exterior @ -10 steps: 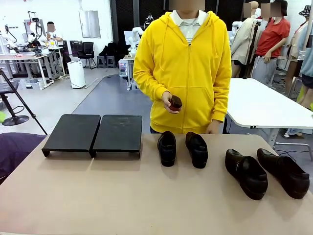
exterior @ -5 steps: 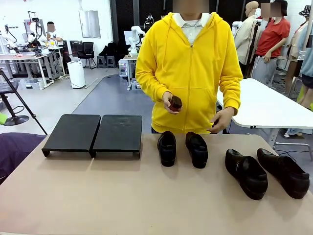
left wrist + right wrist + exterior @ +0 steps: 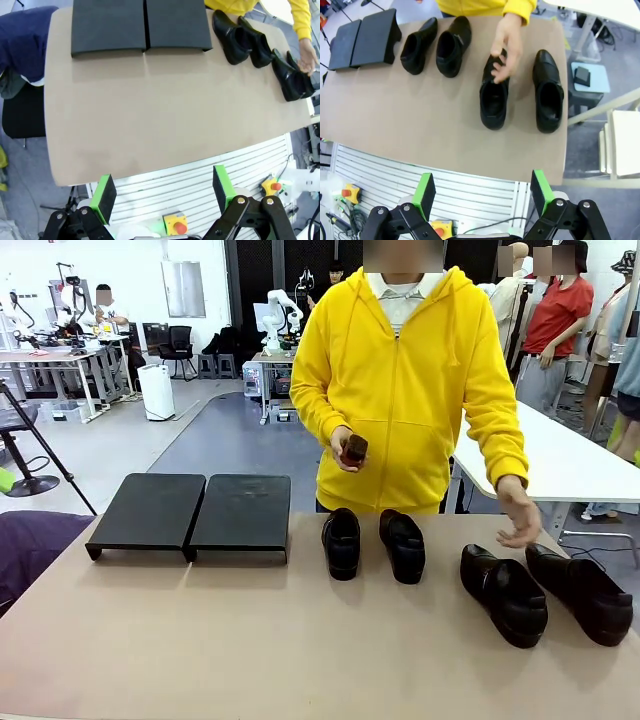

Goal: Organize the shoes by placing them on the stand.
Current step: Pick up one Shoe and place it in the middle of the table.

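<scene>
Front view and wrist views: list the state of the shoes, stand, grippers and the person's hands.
Stand: no shoes on it.
Middle shoes: upright on table, off stand.
Right shoes: upright on table, off stand.
Left gripper: open, empty.
Right gripper: open, empty.
Outstretched hand: over right shoes, contact unclear.
Other hand: holding small dark object.

grey floor (image 3: 200, 445), white tables (image 3: 545, 455), black chairs (image 3: 180, 345) behind.
</scene>
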### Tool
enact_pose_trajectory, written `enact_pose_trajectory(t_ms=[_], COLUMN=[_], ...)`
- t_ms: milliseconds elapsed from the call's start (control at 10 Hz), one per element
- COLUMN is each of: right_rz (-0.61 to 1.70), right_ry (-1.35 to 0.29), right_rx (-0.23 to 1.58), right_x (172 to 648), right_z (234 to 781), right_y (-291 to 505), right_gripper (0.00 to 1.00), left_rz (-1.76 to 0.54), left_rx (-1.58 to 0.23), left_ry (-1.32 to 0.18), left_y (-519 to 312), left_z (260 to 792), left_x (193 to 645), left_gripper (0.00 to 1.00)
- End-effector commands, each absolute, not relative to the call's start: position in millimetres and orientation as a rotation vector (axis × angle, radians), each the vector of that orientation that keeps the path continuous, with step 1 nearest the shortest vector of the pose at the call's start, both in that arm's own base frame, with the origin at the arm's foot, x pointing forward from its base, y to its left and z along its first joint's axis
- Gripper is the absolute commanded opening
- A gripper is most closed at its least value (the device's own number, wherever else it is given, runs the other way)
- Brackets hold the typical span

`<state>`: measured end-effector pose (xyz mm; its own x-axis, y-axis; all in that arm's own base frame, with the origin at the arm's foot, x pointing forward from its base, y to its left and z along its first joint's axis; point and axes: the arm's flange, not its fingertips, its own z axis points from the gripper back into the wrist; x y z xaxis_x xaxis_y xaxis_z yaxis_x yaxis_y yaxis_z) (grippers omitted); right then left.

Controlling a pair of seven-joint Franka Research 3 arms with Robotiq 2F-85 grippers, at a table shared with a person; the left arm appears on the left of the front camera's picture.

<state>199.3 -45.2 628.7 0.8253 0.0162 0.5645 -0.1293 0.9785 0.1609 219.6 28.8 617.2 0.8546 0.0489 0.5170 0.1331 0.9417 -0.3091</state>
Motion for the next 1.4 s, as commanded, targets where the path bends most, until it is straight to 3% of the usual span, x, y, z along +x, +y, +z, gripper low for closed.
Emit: enact_pose_trajectory(t_ms=[0, 400, 800, 900, 1300], right_rz=[0.082, 0.078, 0.129, 0.111, -0.032], right_ry=[-0.588, -0.596, -0.648, -0.617, -0.627], right_rx=[0.217, 0.196, 0.147, 0.163, 0.199], right_x=[200, 199, 275, 274, 182], right_z=[633, 629, 612, 611, 638], right_y=[-45, -45, 5, -4, -83], right_gripper=[1.0, 1.0, 1.0, 1.0, 1.0], left_rz=[-0.048, -0.048, -0.048, -0.048, -0.048], left_rx=[-0.355, -0.355, -0.355, -0.355, -0.355], left_ry=[-0.559, -0.559, -0.559, -0.559, -0.559], left_y=[30, 30, 30, 30, 30], left_z=[618, 618, 618, 618, 618], left_x=[222, 222, 222, 222, 222], left_gripper=[1.0, 1.0, 1.0, 1.0, 1.0])
